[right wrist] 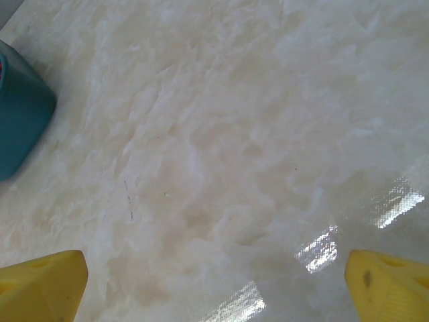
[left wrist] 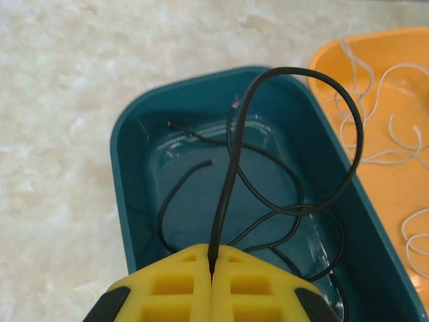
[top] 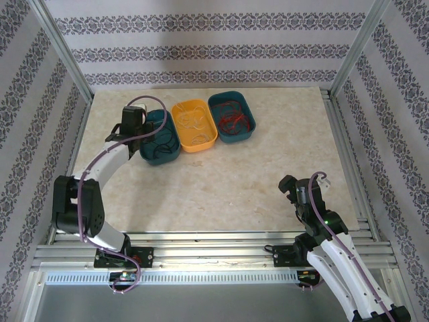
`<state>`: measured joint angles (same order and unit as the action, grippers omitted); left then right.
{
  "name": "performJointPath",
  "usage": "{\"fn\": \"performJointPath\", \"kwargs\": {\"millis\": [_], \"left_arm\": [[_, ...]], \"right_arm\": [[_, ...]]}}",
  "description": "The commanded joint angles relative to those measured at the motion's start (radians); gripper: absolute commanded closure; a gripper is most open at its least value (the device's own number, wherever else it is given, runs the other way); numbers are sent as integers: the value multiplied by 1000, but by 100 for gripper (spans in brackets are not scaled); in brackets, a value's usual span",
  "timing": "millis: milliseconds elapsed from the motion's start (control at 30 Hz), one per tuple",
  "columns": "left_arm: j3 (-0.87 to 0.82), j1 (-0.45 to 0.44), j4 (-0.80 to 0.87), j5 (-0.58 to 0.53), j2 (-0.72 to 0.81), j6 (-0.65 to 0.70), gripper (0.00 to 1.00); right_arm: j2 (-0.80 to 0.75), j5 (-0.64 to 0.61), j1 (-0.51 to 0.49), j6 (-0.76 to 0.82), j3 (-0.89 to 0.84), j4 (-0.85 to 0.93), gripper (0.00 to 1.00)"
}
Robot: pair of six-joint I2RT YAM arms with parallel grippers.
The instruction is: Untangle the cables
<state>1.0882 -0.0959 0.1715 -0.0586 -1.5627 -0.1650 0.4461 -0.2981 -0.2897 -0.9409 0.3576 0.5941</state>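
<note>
Cable [left wrist: 224, 194] — black, pinched in left hand [left wrist: 212, 267], points straight away, loops over tray [left wrist: 119, 154] | right hand [right wrist: 214, 285] wide

A pale, marbled surface [top: 221, 194] carries three oval trays in a row near its far edge: a left teal tray [top: 167, 159], an orange tray [top: 201, 147] in the middle and a right teal tray [top: 236, 139], packed close side by side.

No lettering, label, brand or number can be read on the trays [top: 201, 147], the marbled table [top: 221, 191] or the patterned walls [top: 201, 48].
</note>
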Motion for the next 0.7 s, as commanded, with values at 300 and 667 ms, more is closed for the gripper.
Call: {"fn": "performJointPath", "kwargs": {"millis": [300, 667], "left_arm": [[154, 17, 169, 34, -194, 6, 100], [220, 18, 181, -19, -239, 27, 67]], "right_arm": [[2, 12, 14, -7, -8, -3, 2], [6, 12, 15, -4, 1, -1, 2]]}}
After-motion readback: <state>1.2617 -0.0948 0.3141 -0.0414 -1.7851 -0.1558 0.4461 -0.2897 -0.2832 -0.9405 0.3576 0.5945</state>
